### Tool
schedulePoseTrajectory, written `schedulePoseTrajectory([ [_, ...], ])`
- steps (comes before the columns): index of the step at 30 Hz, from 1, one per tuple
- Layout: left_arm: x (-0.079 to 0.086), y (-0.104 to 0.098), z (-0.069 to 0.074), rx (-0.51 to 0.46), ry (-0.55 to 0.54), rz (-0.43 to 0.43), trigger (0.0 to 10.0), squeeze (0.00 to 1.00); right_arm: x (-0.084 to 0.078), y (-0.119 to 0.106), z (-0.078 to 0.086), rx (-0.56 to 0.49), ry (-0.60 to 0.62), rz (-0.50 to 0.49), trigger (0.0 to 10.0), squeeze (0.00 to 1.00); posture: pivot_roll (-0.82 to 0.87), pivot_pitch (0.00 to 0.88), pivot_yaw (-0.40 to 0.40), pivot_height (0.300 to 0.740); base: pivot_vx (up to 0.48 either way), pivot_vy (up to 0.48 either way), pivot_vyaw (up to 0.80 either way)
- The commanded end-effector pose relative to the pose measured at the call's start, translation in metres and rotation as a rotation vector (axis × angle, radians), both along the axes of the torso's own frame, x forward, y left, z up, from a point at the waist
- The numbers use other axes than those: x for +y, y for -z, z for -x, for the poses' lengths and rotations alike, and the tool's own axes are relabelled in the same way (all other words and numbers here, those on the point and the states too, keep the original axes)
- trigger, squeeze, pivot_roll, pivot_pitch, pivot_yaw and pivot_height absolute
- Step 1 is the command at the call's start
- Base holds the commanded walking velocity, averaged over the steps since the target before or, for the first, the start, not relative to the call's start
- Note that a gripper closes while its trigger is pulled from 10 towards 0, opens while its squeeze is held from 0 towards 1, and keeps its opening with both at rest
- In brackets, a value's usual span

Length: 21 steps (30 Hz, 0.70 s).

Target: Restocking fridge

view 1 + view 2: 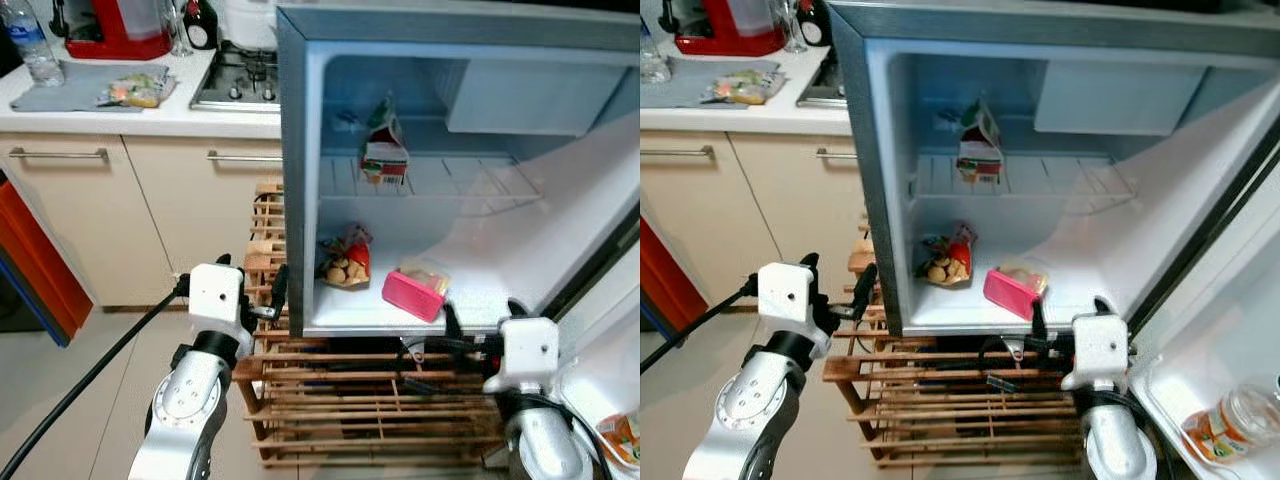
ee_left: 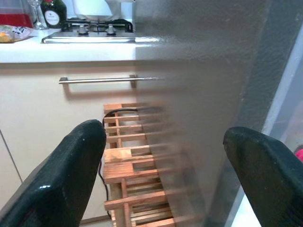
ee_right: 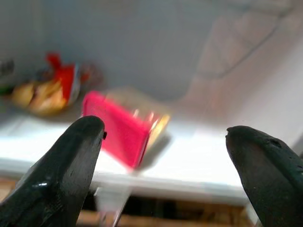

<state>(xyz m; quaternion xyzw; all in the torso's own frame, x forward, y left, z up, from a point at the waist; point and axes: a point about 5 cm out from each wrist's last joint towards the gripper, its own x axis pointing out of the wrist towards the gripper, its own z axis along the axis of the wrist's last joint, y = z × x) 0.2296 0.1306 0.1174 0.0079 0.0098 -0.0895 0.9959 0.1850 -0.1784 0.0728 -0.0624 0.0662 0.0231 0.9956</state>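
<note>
two tools spread, door-shelf jar right-eye

- Fridge floor, center of the frame: a snack bag at its left, a pink box tilted just right of it, the two apart.
- Wire shelf above it: one carton upright at the left end.
- Counter, upper left: a grey mat with a bottle and a food packet on it; a hob to its right.
- Wooden rack stands on the floor under the fridge.
</note>
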Motion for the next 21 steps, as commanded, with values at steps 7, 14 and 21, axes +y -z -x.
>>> schedulePoseTrajectory([
  [7,-0.003,-0.003,0.004,0.004,0.009,0.004,10.0,0.0,0.005,0.016,-0.016,0.044,-0.046,-0.001,10.0,0.0,-0.15,0.0,-0.022,0.74,0.0,0.0,0.0],
  [14,-0.002,-0.002,0.015,0.022,-0.005,0.003,10.0,0.0,0.019,0.023,-0.051,0.032,-0.052,-0.024,10.0,0.0,-0.11,0.032,-0.039,0.74,0.0,0.0,0.0],
  [21,0.001,-0.001,0.026,0.05,-0.022,0.001,10.0,0.0,0.032,0.013,-0.093,-0.016,-0.052,-0.065,10.0,0.0,-0.09,0.069,-0.045,0.74,0.0,0.0,0.0],
])
